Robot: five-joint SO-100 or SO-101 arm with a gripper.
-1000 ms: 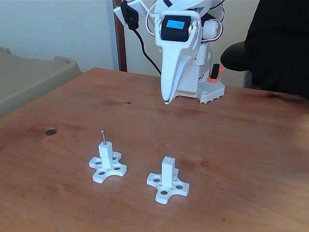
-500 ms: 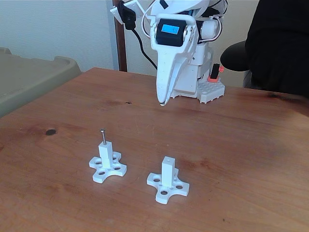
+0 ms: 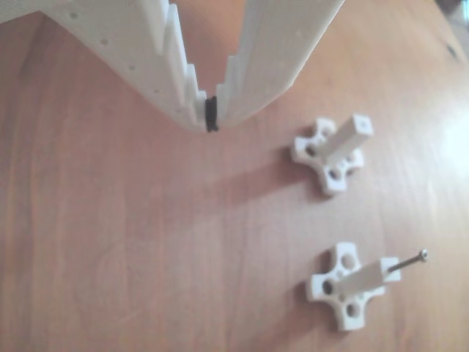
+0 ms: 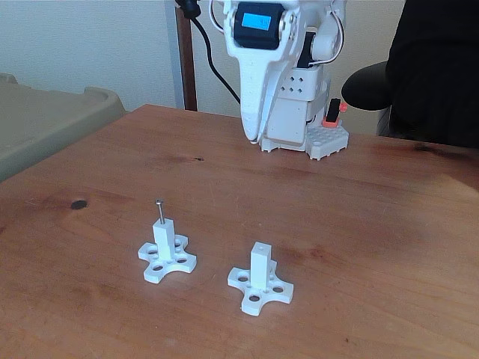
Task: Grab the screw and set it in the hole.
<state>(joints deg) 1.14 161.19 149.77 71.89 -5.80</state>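
Since a second ago I am pulling my tool [image 4: 253, 139] up and back toward my base; it is now hanging higher above the far edge of the desk [image 4: 389, 224], well apart from both white pieces. The screw and the two posts are sitting just where they were.

In the other view, my tool [image 3: 211, 121] is showing its two white toothed fingers [image 3: 176, 81] meeting at the tips, with a small black pad between them. It is pressed closed and is carrying nothing.

The screw [image 4: 159, 211] is standing upright in the hole [image 4: 161, 222] at the tip of the left post [image 4: 163, 241] in the fixed view, its small round head poking up above the post top. In the other view the screw [image 3: 407, 261] is sticking out of the end of the lower post [image 3: 366, 277], which is rising from its cross-shaped base [image 3: 338, 297].

The second post [image 4: 260, 268] is standing to the right of the first in the fixed view, on its own cross-shaped base [image 4: 260, 290]; its tip [image 4: 260, 246] is bare. In the other view this post [image 3: 346, 137] is lying nearer my tool.

A person's dark sleeve [image 4: 438, 67] is resting at the far right, behind the desk.
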